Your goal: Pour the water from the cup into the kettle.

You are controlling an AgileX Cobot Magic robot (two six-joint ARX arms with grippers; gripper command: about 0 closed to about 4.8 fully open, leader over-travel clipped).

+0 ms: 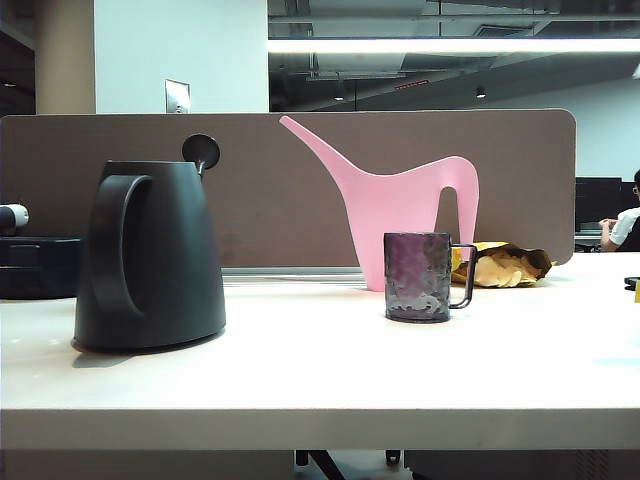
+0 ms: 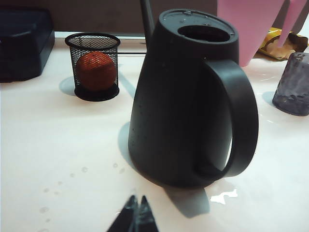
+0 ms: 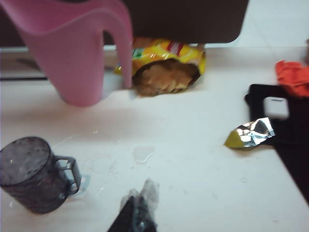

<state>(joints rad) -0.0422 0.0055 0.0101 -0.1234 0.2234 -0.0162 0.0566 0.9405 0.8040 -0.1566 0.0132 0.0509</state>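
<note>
1. You find the left gripper [image 2: 136,215] low over the white table [image 1: 300,380], its dark fingers pressed together and holding nothing. The black kettle [image 2: 186,96] stands just beyond its tips, apart from them.
2. You find the right gripper [image 3: 140,212] likewise above the table, fingers closed on a thin, whitish scrap. The cup [image 3: 35,174] stands upright near it, off to one side and not touching. Neither gripper appears in the exterior view.
3. In the exterior view the kettle [image 1: 150,255] stands on the left of the table and the cup [image 1: 420,276] to the right of centre, well apart from each other.
4. The kettle's long axis is vertical: wide base on the table, body tapering upward. Its top opening is uncovered. Its loop handle faces the left wrist camera.
5. The cup's mouth faces up; in the exterior view its thin handle points right, away from the kettle.
6. Behind the cup stands a pink watering can [image 1: 400,215], its long spout slanting up towards the left of the exterior view.
7. A yellow snack bag [image 3: 164,65] lies open beside the watering can; you cannot read its printing.
8. Water drops lie on the table around the cup and kettle.
9. A mesh cup [image 2: 94,65] holding an orange ball [image 2: 96,71] stands beyond the kettle.
</note>
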